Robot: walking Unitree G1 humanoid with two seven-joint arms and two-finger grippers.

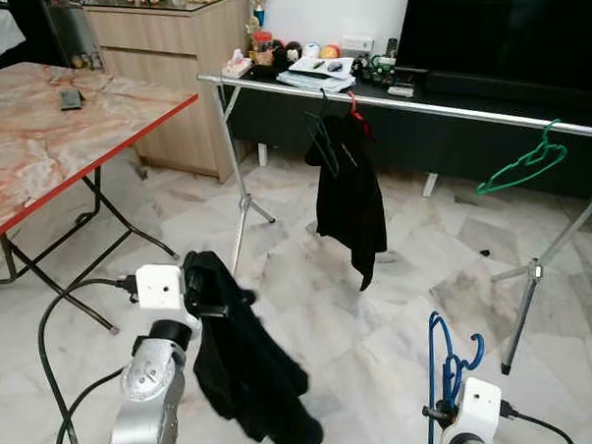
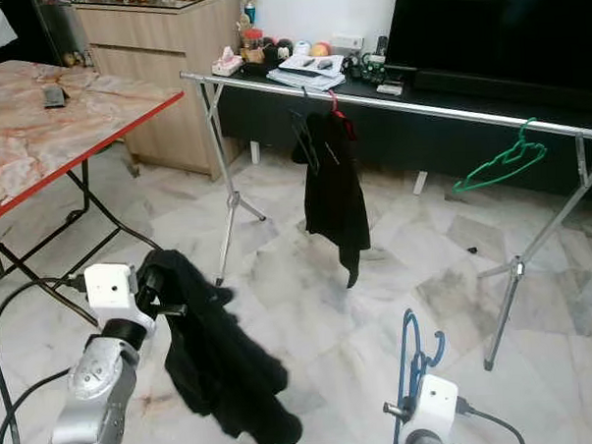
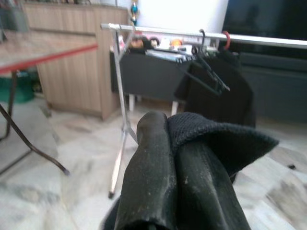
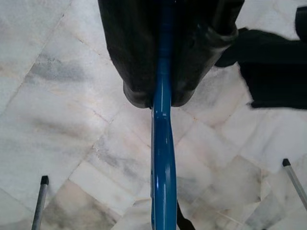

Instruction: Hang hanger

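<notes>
Nearest, the left gripper (image 3: 175, 167) is clamped on a black garment (image 1: 238, 367) that hangs toward the marble floor (image 1: 378, 307). The right gripper (image 4: 163, 98) pinches a blue hanger (image 1: 448, 368) — hook up. Farther off, the clothes rail (image 1: 418, 101) carries a black shirt (image 1: 352, 195) mid-bar and a green hanger (image 1: 525, 168) near its right end.

A home living room is showing here: pale marble floor tiles (image 1: 379, 317), a large black television (image 1: 504, 26), a light wooden cabinet (image 1: 171, 50), and a silver metal clothes rail (image 1: 448, 105) standing before them.
</notes>
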